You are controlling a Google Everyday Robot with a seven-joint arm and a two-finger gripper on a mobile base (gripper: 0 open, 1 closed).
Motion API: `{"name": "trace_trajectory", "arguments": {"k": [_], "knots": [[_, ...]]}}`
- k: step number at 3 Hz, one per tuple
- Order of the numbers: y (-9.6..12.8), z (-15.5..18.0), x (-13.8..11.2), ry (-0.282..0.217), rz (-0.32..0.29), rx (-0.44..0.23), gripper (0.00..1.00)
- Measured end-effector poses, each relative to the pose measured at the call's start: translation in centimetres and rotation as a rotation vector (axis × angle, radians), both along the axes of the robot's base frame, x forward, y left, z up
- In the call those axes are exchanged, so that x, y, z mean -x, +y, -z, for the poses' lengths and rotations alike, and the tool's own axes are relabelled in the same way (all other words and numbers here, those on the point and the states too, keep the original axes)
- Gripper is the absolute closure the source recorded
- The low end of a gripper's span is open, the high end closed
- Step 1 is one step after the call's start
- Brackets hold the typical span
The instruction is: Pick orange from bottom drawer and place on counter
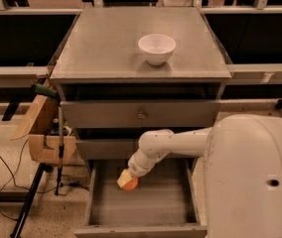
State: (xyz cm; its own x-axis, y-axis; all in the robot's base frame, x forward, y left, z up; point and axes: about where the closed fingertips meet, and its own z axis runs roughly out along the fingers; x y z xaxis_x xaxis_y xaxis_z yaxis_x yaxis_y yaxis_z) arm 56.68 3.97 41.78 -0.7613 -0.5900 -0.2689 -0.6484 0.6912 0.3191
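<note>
The bottom drawer (156, 205) is pulled open below the two upper drawers. My gripper (126, 179) reaches down into it from the right, at the drawer's back left. It is shut on the orange (131, 184), which shows just under the pale fingertips and is held a little above the drawer floor. The counter (106, 48) is the grey top of the cabinet, well above the gripper. My white arm fills the lower right of the view, just right of the open drawer.
A white bowl (157, 48) stands on the counter, right of centre. The top drawer (141, 115) is closed and sits over the gripper. A cardboard box (44, 133) and a green-handled stand (45, 90) are left of the cabinet, with cables on the floor.
</note>
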Motion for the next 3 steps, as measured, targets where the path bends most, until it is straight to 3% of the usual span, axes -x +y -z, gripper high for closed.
{"name": "trace_trajectory", "arguments": {"k": [2,3], "knots": [[-4.3,-16.1,-1.8,-0.085,0.113,0.153,1.0],[-4.9,-22.5,-2.2,-0.133,0.189,0.2,1.0]]}}
